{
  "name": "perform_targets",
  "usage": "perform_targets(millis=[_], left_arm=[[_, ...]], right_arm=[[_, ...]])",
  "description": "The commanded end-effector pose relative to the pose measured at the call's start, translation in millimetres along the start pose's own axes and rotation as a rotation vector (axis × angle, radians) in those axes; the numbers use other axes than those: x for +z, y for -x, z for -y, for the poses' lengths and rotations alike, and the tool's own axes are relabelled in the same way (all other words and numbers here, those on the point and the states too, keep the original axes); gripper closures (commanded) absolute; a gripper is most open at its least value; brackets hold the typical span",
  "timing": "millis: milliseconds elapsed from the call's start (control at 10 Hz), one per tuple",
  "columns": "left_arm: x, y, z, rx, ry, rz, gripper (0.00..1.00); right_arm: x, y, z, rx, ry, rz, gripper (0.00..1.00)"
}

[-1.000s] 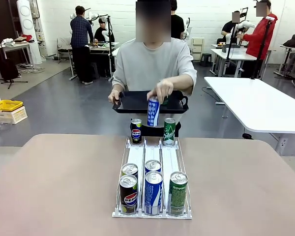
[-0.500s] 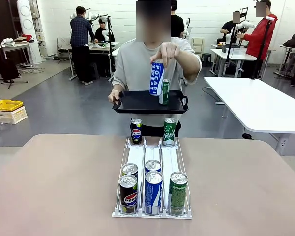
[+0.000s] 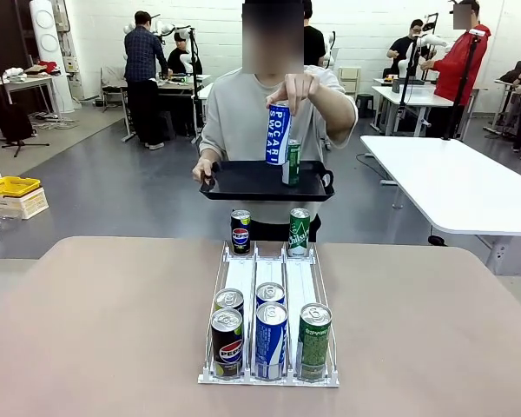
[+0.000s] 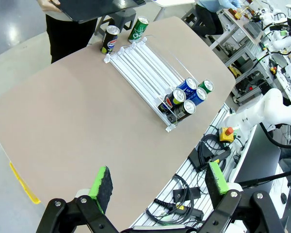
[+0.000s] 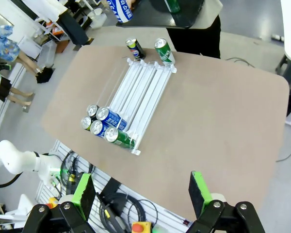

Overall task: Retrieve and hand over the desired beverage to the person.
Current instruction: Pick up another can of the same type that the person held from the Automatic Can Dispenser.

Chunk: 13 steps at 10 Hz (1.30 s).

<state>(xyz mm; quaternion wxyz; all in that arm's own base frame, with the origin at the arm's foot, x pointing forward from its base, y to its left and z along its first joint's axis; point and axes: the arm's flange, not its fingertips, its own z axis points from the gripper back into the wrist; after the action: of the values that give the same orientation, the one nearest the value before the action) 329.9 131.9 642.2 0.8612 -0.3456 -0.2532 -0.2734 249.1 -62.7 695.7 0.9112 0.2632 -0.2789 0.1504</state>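
The left pincer hangs high over the near edge of the counter, its 2 green-padded fingers spread wide with nothing between them and nothing touching them. The right pincer hangs the same way above the counter's near side, jaws wide apart and holding nothing.

Across the counter, the person grips a blue and white can by its top in a raised hand, just above a black tray. The other hand holds the tray by its side, and a green can stands upright on it, just beside the blue and white can.

On the counter lies a clear rack with 3 lanes. At its near end stand a black can, a blue can and a green can. 2 more cans stand right behind them in the black and blue lanes. At the far end stand 2 cans, a black one and a green one.
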Motion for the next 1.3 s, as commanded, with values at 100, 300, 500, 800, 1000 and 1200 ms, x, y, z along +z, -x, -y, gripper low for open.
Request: perform_targets(millis=[100,300,500,800,1000,1200], left_arm=[[1.9,-0.2,-0.1,-0.02,0.017,0.013,0.0],[1.9,-0.2,-0.1,-0.02,0.017,0.013,0.0],[1.9,-0.2,-0.1,-0.02,0.017,0.013,0.0],[1.9,-0.2,-0.1,-0.02,0.017,0.013,0.0],[1.9,-0.2,-0.1,-0.02,0.017,0.013,0.0],[1.9,-0.2,-0.1,-0.02,0.017,0.013,0.0]], right_arm=[[1.9,-0.1,1.4,0.01,-0.025,0.006,0.0],[1.9,-0.1,1.4,0.01,-0.025,0.006,0.0],[1.9,-0.1,1.4,0.01,-0.025,0.006,0.0],[1.9,-0.1,1.4,0.01,-0.025,0.006,0.0],[1.9,-0.1,1.4,0.01,-0.025,0.006,0.0],[1.9,-0.1,1.4,0.01,-0.025,0.006,0.0]])
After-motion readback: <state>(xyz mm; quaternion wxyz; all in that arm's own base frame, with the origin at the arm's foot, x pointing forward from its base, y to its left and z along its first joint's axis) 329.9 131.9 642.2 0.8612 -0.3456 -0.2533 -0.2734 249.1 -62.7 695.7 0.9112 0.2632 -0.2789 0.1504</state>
